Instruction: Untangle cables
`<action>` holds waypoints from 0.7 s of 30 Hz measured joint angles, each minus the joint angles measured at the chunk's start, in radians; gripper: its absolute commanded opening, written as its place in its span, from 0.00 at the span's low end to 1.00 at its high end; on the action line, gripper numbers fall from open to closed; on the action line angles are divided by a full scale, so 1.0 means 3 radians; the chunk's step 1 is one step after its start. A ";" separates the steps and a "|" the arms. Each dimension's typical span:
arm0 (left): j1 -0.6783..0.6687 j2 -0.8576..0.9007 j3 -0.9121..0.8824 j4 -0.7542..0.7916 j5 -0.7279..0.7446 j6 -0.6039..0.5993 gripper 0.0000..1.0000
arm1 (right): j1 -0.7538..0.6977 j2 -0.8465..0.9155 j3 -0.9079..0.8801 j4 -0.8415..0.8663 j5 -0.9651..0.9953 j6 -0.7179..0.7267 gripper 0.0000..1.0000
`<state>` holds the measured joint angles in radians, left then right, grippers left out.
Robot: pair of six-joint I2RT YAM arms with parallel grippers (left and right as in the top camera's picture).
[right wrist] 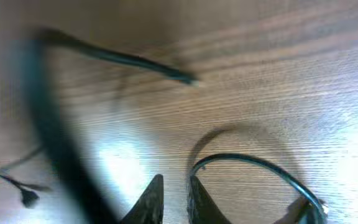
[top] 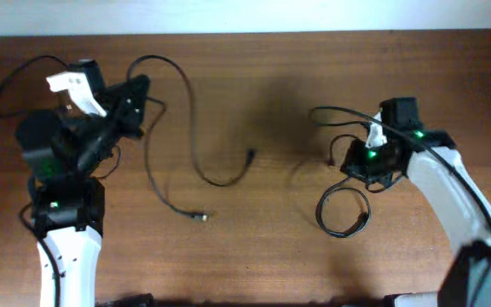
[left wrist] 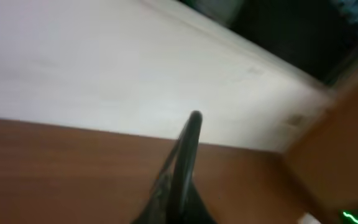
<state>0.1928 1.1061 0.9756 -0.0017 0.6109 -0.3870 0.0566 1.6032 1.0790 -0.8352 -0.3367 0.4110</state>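
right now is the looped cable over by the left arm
No, the looped cable hangs from the right hand.

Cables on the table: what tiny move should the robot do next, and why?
Probably the right gripper should open wider and let go of the coiled cable. Its fingers stand barely apart with that cable between them, and it hangs from them in a loop.

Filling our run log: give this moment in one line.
left gripper shut | right gripper slightly open | thin black flexible cords spread, one coiled
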 measured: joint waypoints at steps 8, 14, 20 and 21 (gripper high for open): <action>-0.0038 0.1724 0.1963 0.0539 -0.1006 0.0395 0.00 | 0.0011 0.0264 0.0000 0.0104 0.0000 0.0106 0.15; -0.0045 0.2449 0.2374 -0.0342 -0.1068 0.0577 0.00 | 0.0011 0.0267 0.0000 0.0103 0.0000 0.0116 0.15; -0.0045 0.2922 0.2327 -0.1532 -0.1488 0.0930 0.00 | 0.0011 0.0270 0.0000 0.0165 0.0001 0.0116 0.15; -0.0045 0.2912 0.2327 -0.1651 -0.1518 0.0950 0.00 | 0.0011 0.0270 0.0000 0.0169 0.0001 0.0118 0.15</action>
<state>0.1795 1.9797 1.6737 -0.4969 0.1555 -0.1020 0.0601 1.6840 1.0790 -0.7845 -0.3363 0.4465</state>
